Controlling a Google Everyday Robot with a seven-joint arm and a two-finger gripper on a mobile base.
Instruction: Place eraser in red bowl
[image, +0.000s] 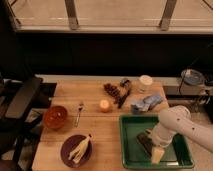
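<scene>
Tray (131, 152) interior: jaws beside eraser (145, 141).

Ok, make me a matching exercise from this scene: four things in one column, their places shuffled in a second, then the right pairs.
Things:
1. eraser
2. red bowl
3. blue cloth
4. end effector

Places:
A. at the left of the table, beside the fork
B. at the end of the white arm, low over the tray's near right part
C. lying on the floor of the green tray
D. on the bare wood just beyond the tray's far edge

Pairs: 1-C, 2-A, 3-D, 4-B
</scene>
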